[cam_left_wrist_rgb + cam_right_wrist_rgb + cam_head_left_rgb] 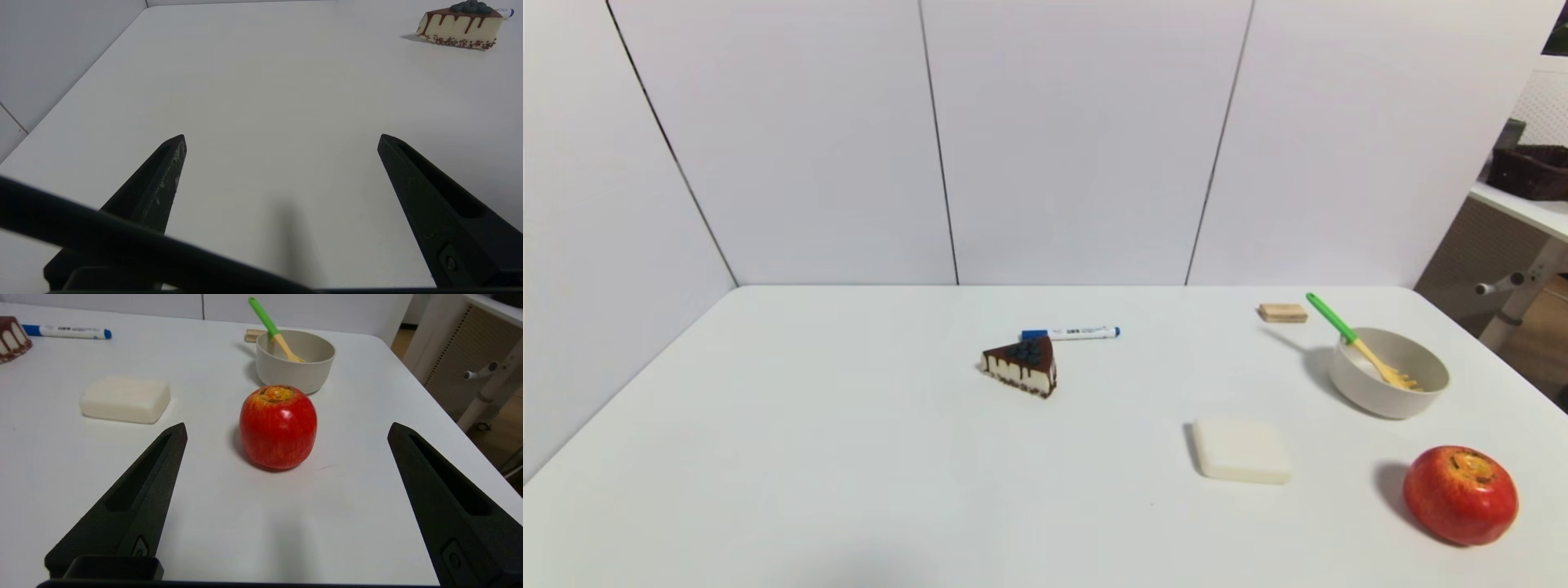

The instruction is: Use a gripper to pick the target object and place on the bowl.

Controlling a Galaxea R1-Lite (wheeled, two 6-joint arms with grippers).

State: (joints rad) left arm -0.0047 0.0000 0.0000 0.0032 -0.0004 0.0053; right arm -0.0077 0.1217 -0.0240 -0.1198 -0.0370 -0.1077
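The toy pasta spoon point(1356, 339) with its green handle and pale yellow head lies in the beige bowl point(1364, 392) at the right of the table, its handle sticking out over the rim. It also shows in the right wrist view point(274, 330), inside the bowl point(294, 371). Neither gripper shows in the head view. My right gripper point(287, 430) is open and empty, low over the table near the front edge, with the red apple just beyond it. My left gripper point(282, 139) is open and empty over bare table at the front left.
A red apple point(1460, 494) sits at the front right, a flat white block point(1241, 450) to its left. A cake slice point(1021, 366) and a blue-capped marker point(1072, 333) lie mid-table. A small wooden block point(1282, 312) lies behind the bowl. The table's right edge is near the bowl.
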